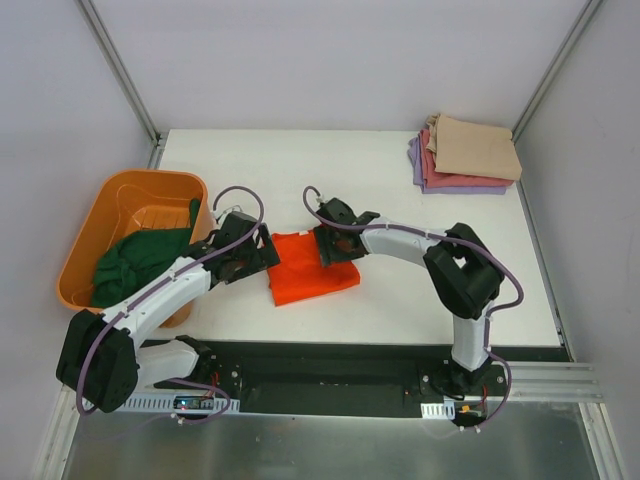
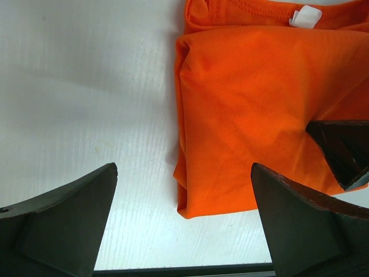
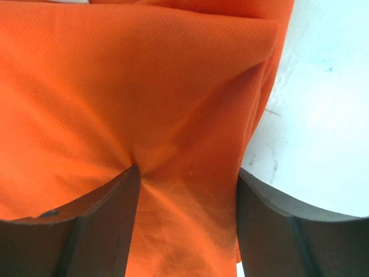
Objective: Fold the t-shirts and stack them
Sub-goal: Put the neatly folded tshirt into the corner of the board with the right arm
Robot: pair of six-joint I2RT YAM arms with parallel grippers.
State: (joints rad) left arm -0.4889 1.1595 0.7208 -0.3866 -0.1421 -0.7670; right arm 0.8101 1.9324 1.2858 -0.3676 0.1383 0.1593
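Observation:
A folded bright orange t-shirt [image 1: 312,268] [image 2: 259,104] [image 3: 144,86] lies on the white table between both arms. My right gripper [image 1: 330,248] [image 3: 187,173] sits on its right edge, jaws partly drawn in with cloth between them; one finger [image 3: 115,219] dents the fabric into a crease. My left gripper [image 1: 262,255] [image 2: 183,173] hangs wide open just left of the shirt, touching nothing. A dark green t-shirt [image 1: 140,260] drapes in the tub. Tan [image 1: 475,148], pink-red [image 1: 432,170] and lavender [image 1: 415,155] t-shirts are stacked folded at the back right.
The rigid orange plastic tub [image 1: 100,215] stands at the table's left edge, beside the left arm. A white label [image 2: 304,16] shows at the orange shirt's collar. The right gripper's finger [image 2: 346,150] shows in the left wrist view.

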